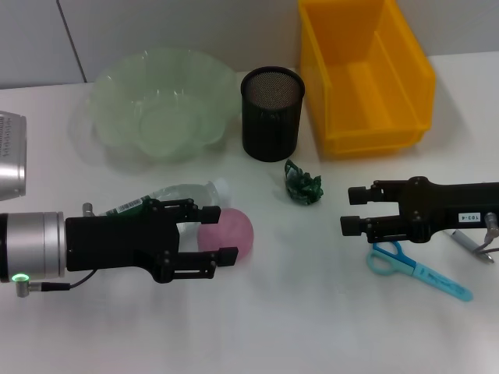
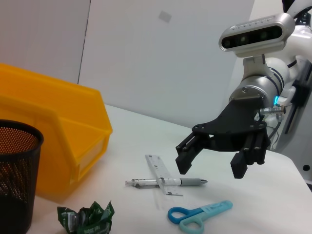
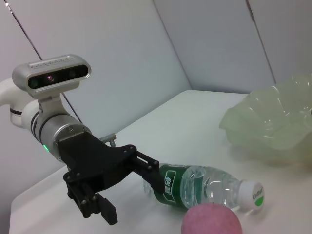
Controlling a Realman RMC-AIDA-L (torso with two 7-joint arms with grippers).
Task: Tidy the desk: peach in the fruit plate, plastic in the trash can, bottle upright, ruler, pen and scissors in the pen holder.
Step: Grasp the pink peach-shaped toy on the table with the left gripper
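Nothing is tidied yet: left gripper (image 1: 209, 233), fingers apart, is flanking the peach (image 1: 227, 234) at 6 o'clock of the empty fruit plate (image 1: 109, 86), bottle (image 1: 168, 196) is lying flat, and right gripper (image 1: 351, 209), open, is hovering above the scissors (image 1: 417, 269).

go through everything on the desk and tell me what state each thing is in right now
left gripper: open, beside the peach
right gripper: open, above the scissors
peach: on the table
bottle: lying down, capped
scissors: closed, flat
plastic: crumpled
pen holder: upright
fruit plate: empty
trash can: empty
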